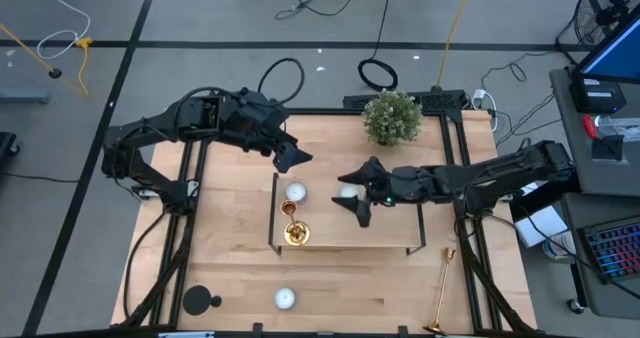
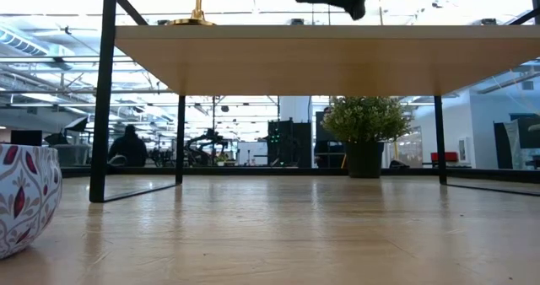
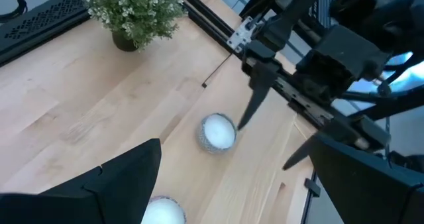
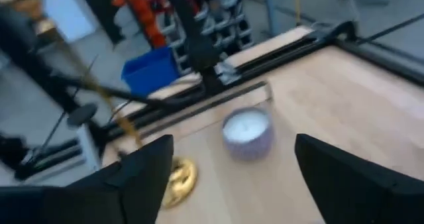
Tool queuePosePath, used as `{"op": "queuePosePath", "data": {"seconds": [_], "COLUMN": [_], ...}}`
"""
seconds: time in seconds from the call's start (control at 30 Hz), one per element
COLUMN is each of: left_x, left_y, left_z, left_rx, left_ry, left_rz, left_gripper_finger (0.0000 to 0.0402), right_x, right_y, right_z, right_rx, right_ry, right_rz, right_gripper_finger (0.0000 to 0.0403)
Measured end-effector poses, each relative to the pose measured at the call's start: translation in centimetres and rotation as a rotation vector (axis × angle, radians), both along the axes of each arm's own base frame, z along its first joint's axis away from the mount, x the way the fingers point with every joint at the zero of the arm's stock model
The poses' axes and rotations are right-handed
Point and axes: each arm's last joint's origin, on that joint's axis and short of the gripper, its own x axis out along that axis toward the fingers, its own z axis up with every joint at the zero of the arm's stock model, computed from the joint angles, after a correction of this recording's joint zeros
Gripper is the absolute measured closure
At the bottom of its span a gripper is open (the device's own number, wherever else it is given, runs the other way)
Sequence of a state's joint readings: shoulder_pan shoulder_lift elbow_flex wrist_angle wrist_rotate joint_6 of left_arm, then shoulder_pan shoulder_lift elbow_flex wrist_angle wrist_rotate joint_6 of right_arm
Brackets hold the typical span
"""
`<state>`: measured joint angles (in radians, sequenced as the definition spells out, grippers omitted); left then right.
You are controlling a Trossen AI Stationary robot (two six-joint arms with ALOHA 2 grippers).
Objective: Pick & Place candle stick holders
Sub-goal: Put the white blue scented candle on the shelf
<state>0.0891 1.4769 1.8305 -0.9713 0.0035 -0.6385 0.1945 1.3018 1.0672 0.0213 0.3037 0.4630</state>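
Long wooden black-framed stand point(image 1: 385, 233) in the middle of the pale wooden table point(image 1: 230, 248).

On the stand, toward the end nearer the left arm: one slim shiny gold candlestick point(image 1: 293, 228), upright on its round base. Just beside it, a small white round candle point(image 1: 296, 191); farther along the shelf, a second white candle in a pale cup point(image 1: 348, 190).

Right gripper point(image 1: 358, 200): hovers over the stand at that second candle, jaws wide apart, clamped on nothing. From its own wrist, looks along the shelf at the first candle, seen between the two dark fingers point(image 4: 132, 177).

Left gripper point(image 1: 290, 156): hangs above the rear edge of the stand, jaws spread wide, empty.

Second gold candlestick point(image 1: 441, 288): lies on its side on the table near the front corner on the right arm's side, well apart from the stand.

Short black round-based holder point(image 1: 200, 300): sits near the opposite front corner, with a third white candle point(image 1: 285, 298) not far off.

Behind the stand, a small green potted plant point(image 1: 392, 116).
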Motion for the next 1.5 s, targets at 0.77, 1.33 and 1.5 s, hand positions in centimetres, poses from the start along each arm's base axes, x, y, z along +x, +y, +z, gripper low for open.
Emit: {"op": "queuePosePath", "data": {"seconds": [0.77,1.33,1.5], "left_x": [-3.9,-4.8,-4.8], "left_y": [1.2,1.4,1.4], "left_z": [-3.0,-3.3,-3.3], "left_rx": [0.13,0.165,0.165], "left_ry": [0.519,0.602,0.601], "left_rz": [0.189,0.313,0.314], "left_gripper_finger": [0.0012,0.0012,0.0011], "right_x": [-2.6,-3.8,-4.0], "right_y": [1.1,-0.7,-0.9], "right_z": [-1.7,-3.0,-3.2], "right_rx": [0.071,0.072,0.074], "right_ry": [0.344,0.499,0.522], "right_rz": [0.082,-0.181,-0.189], "right_gripper_finger": [0.0396,0.0402,0.0402]}}
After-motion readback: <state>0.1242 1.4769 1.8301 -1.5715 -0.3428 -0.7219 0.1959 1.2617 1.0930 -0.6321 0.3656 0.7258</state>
